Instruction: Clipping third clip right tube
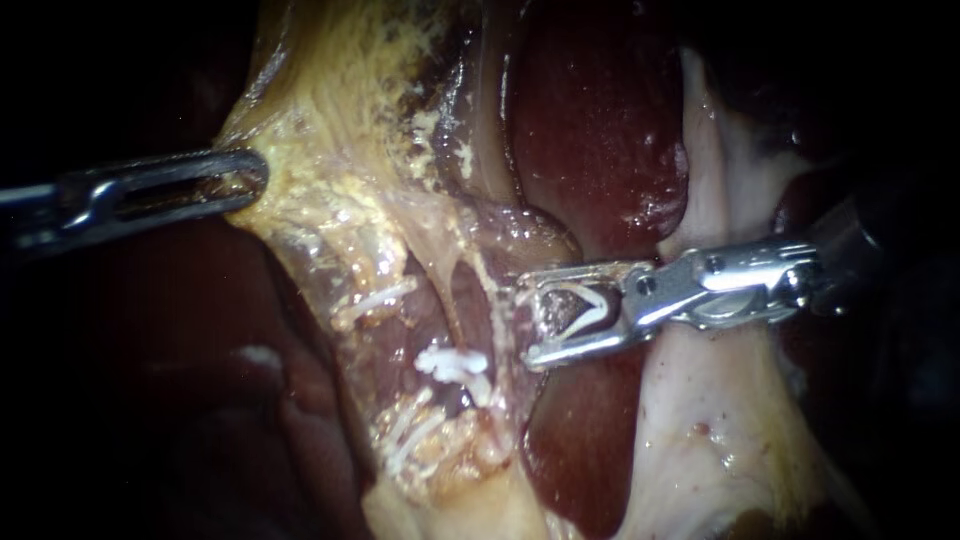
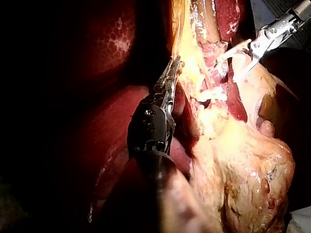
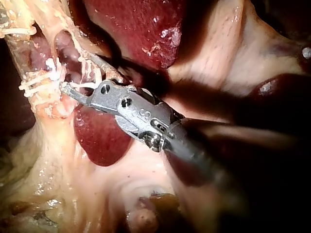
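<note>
With your left instrument (image 1: 250,178) gripping tissue (image 1: 310,150), push your right instrument's (image 1: 528,325) wide jaws, holding the clip (image 1: 585,305), toward 9 o'clock astride the tube (image 1: 488,295).

Deep darkness all round; perhaps pale cloth (image 2: 302,222) beyond.

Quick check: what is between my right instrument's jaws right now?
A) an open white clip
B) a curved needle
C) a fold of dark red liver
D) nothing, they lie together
A: in the endoscope view a V-shaped white clip sits between the spread jaws of the right instrument, touching both.
</note>
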Controlling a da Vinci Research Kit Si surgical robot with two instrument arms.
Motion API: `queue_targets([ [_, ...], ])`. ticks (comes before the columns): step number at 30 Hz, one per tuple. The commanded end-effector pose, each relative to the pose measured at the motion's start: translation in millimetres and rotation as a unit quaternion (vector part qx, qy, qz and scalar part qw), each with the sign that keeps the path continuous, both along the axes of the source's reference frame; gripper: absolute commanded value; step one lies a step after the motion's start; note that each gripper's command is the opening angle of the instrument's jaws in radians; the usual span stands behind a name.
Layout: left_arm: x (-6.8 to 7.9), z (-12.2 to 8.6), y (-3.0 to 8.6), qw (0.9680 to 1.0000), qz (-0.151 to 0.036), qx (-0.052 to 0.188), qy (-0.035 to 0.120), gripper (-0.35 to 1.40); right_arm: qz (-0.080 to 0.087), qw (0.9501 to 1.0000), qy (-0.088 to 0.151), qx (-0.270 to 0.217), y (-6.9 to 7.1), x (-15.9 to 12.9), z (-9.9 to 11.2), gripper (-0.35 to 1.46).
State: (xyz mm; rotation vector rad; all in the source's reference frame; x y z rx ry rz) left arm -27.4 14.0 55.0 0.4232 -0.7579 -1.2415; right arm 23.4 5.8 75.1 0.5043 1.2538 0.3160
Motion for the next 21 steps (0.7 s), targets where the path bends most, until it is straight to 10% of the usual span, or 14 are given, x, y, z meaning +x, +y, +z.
queue_targets([
  [1,0.0,0.0,0.0,1.0000,0.000,0.000,0.000,-0.35,0.002,1.0000,-0.002,0.007,0.0,0.4,-0.1,0.52],
  [21,0.7,-0.8,0.7,1.0000,-0.005,0.000,0.000,-0.35,0.030,0.9966,-0.020,0.075,-2.4,6.3,4.7,0.54],
])
